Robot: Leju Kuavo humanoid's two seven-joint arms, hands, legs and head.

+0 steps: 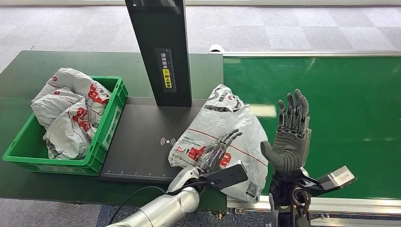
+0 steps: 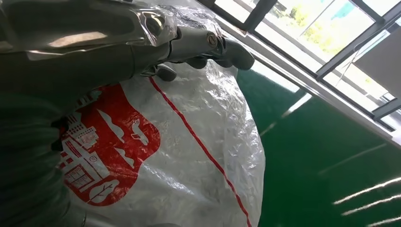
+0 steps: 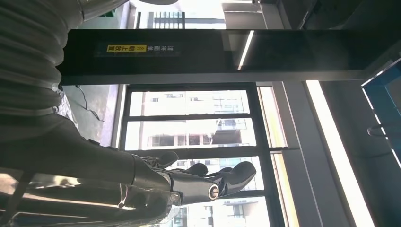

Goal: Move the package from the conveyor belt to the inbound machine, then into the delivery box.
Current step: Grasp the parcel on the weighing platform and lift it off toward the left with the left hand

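Left hand (image 1: 218, 151) lies flat on the white package (image 1: 222, 137), fingers spread, pressing rather than gripping it. Right hand (image 1: 291, 137) is raised upright just beside the package, fingers apart, holding nothing. Package straddles the black inbound machine plate (image 1: 137, 142) and green conveyor belt (image 1: 340, 123); green delivery box (image 1: 106, 127) with bags sits left.

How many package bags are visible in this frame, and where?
4: one package under the left hand on the inbound machine, three in the green bin; more may be hidden beneath.
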